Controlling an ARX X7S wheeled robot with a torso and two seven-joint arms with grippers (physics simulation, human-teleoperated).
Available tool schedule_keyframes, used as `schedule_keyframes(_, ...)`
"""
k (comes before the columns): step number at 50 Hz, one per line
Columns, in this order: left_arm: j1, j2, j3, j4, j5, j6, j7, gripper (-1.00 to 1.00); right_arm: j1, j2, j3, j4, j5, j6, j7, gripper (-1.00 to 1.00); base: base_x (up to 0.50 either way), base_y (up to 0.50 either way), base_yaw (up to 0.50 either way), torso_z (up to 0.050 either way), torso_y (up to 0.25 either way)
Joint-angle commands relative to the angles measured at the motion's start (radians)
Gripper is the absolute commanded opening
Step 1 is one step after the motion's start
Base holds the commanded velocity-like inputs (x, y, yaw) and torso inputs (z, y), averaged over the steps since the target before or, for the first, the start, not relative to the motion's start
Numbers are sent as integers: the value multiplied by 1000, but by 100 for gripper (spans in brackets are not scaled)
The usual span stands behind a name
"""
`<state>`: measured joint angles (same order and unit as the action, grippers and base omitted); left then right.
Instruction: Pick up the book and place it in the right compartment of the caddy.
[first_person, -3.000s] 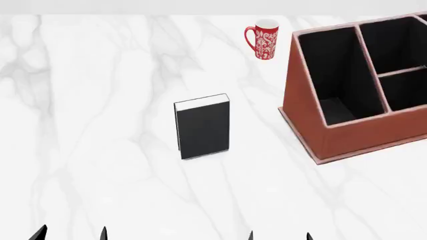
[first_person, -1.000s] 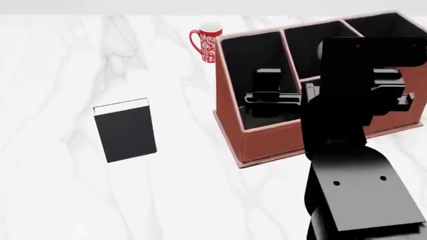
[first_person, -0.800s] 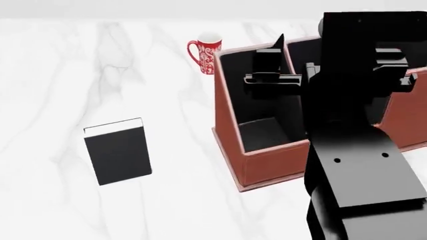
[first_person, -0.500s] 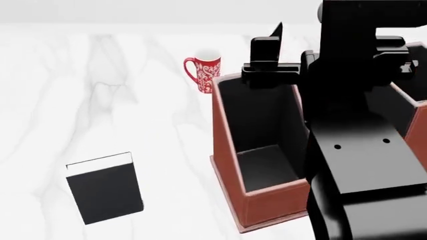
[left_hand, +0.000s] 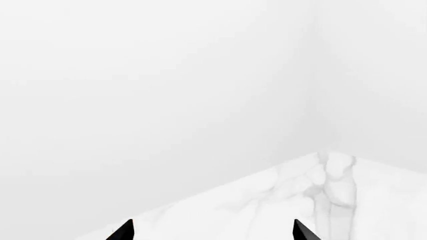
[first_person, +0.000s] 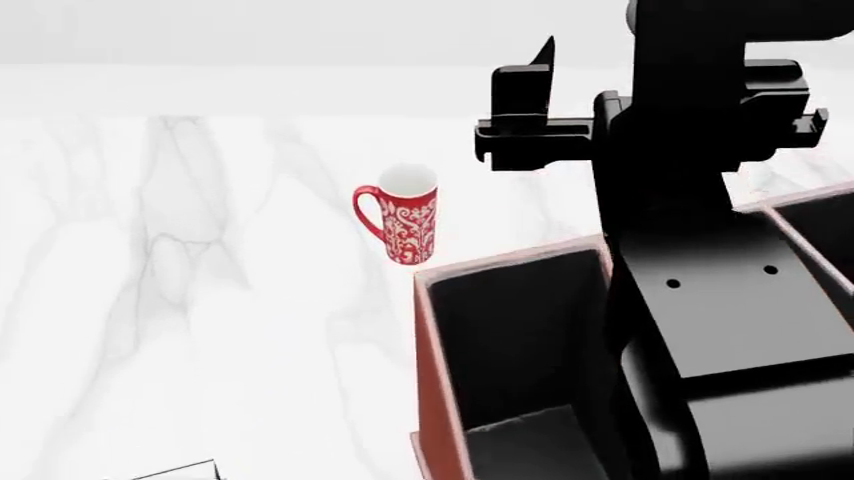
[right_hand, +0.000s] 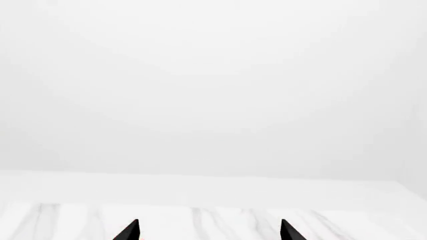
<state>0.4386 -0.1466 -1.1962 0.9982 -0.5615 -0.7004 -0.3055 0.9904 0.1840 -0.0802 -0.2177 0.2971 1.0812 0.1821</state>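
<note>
Only a sliver of the book (first_person: 174, 473), its white page edge, shows at the bottom left of the head view. The reddish-brown caddy (first_person: 514, 260) with pale pink rims fills the lower right, its black-lined left compartment facing me; my right arm covers much of the rest. My right gripper (first_person: 541, 60) is raised above the caddy's far side with its fingers pointing forward, and the right wrist view shows that gripper (right_hand: 209, 232) open and empty. My left gripper (left_hand: 212, 232) is open too, with only marble and wall ahead of it; the head view does not show it.
A red patterned mug (first_person: 398, 225) stands upright on the white marble table (first_person: 200, 260), just beyond the caddy's left corner. My black right arm (first_person: 721, 300) blocks the right side of the head view. A plain pale wall lies behind the table.
The head view has swung upward, so book, mug and caddy slid down the picture; the book has almost left the bottom edge. My right gripper stays raised above the caddy.
</note>
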Motion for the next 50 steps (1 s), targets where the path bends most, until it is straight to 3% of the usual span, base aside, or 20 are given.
schedule_keyframes(1, 10, 2, 8, -4, -2, 14, -6, 100, 2, 2, -7, 2, 7, 2, 1, 100, 500, 0, 0, 0, 0)
schedule_keyframes(14, 17, -1, 30, -12, 8, 26, -12, 100, 0, 0, -12, 4, 16, 1, 3, 100, 500, 0, 0, 0, 2)
schedule_keyframes(23, 27, 5, 34, -16, 11, 46, -6, 100, 26, 7, -66, -22, 36, 120, -2, 100, 0, 0, 0, 0, 1)
schedule_keyframes(26, 29, 6, 31, -17, 7, 48, -6, 100, 64, -17, 5, -8, 172, 240, -114, 100, 0, 0, 0, 0, 0)
schedule_keyframes(29, 31, -4, 11, -4, -14, 33, -16, 100, 107, -4, -48, -29, 172, 181, -154, 100, 0, 0, 0, 0, 0)
schedule_keyframes(30, 25, -11, 13, -8, -18, 27, -20, 100, 147, 108, -198, -179, 322, 238, -304, 100, 0, 0, 0, 0, 0)
schedule_keyframes(32, 26, -12, 14, -9, -19, 28, -22, 100, 111, 73, -449, -267, 325, 276, -604, 100, 0, 0, 0, 0, 0)
schedule_keyframes(34, 26, -12, 16, -10, -20, 29, -23, 100, 102, 89, -480, -288, 324, 253, -839, 100, 0, 0, 0, 0, 0)
schedule_keyframes(50, 29, -22, 39, -14, -15, 30, -37, 100, 104, 126, -542, -365, 377, 234, -907, 100, 0, 0, 0, 0, 0)
